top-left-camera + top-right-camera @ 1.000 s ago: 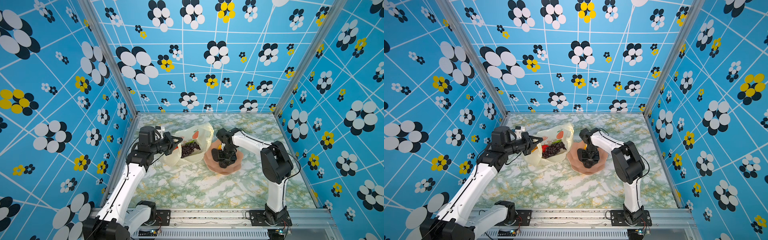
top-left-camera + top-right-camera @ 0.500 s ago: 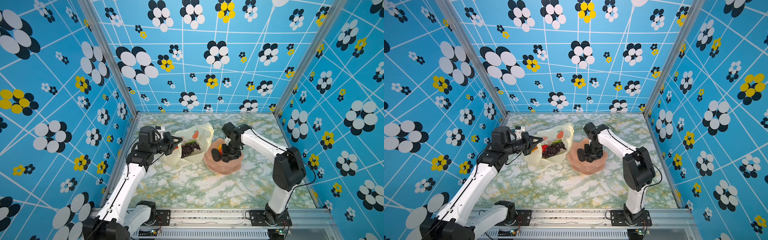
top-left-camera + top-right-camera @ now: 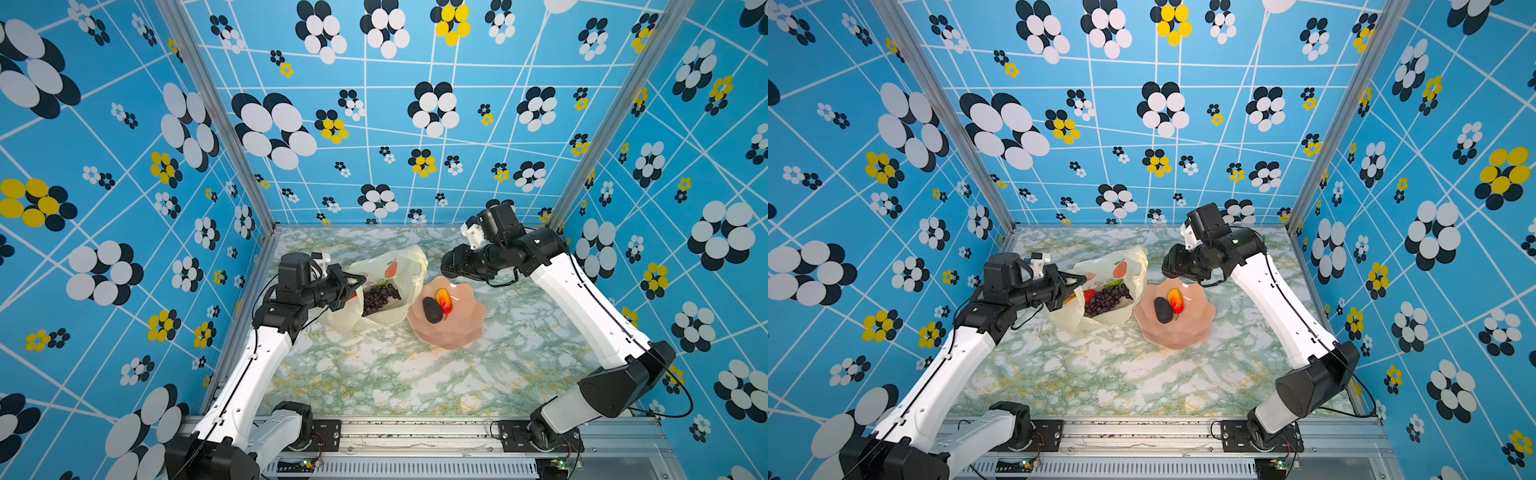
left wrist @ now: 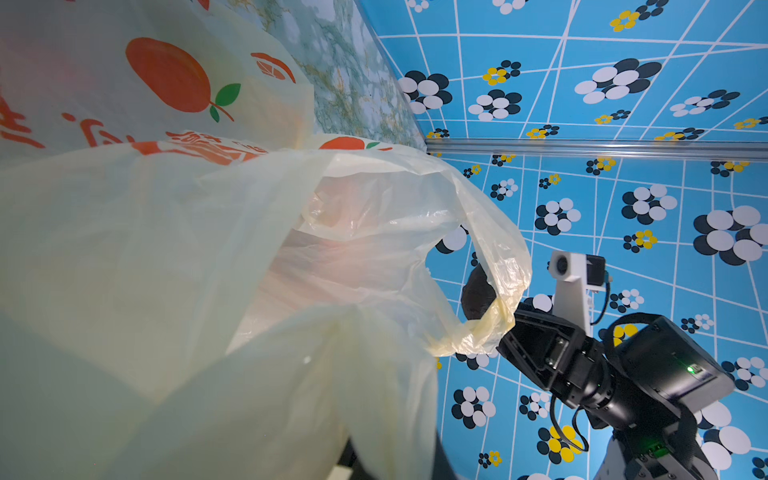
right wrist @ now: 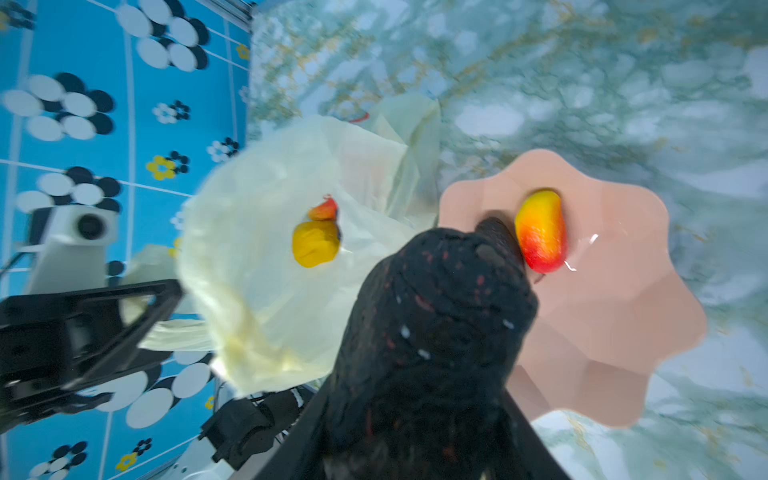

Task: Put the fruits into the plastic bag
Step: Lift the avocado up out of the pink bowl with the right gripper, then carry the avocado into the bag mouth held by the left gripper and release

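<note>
The pale-yellow plastic bag lies open on the marble table. My left gripper is shut on its near rim. Inside lie a dark grape bunch, a yellow fruit and a red-orange piece. My right gripper hangs above the gap between bag and bowl, shut on a dark bumpy oval. A second dark oval and a red-yellow piece rest in the bowl.
The pink scalloped bowl stands right of the bag, touching it. Blue flowered walls close in the table on three sides. Open marble lies toward the front rail.
My right gripper has risen out of the bowl with a dark oval and swung back toward the far wall. The left arm and the bag have not moved.
</note>
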`<action>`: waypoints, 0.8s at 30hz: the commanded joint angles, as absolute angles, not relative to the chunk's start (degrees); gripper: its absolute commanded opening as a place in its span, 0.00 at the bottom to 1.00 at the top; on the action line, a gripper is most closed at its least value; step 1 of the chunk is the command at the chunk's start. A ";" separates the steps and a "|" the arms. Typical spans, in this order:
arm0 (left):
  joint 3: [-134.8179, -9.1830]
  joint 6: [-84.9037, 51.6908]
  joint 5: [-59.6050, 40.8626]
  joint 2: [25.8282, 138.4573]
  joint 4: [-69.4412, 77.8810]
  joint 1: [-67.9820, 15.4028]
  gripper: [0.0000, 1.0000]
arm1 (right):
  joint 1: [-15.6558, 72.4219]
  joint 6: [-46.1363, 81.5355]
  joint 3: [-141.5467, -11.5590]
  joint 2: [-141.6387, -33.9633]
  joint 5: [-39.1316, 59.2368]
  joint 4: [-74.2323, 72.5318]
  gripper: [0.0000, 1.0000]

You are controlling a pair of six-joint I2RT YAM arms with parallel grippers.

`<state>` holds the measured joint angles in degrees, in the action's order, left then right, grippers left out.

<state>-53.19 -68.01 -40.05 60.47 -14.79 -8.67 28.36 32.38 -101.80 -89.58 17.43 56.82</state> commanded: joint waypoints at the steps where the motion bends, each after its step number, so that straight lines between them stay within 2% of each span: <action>1: -52.29 -68.03 -40.03 58.82 -13.97 -9.09 0.00 | 28.44 38.26 -103.83 -88.86 27.78 47.50 0.36; 7: -51.77 -68.11 -40.13 57.86 -14.06 -9.12 0.00 | 32.54 44.67 -108.24 -90.80 33.08 38.08 0.35; 13: -50.85 -68.29 -40.32 56.70 -13.97 -9.23 0.00 | 37.30 43.57 -116.24 -96.62 33.26 43.56 0.34; 20: -49.47 -68.72 -40.54 54.96 -13.80 -9.17 0.00 | 42.99 41.24 -119.00 -101.88 31.57 48.03 0.34; 24: -48.66 -68.90 -40.72 54.08 -13.80 -9.19 0.00 | 45.20 39.02 -120.50 -105.31 26.98 55.49 0.33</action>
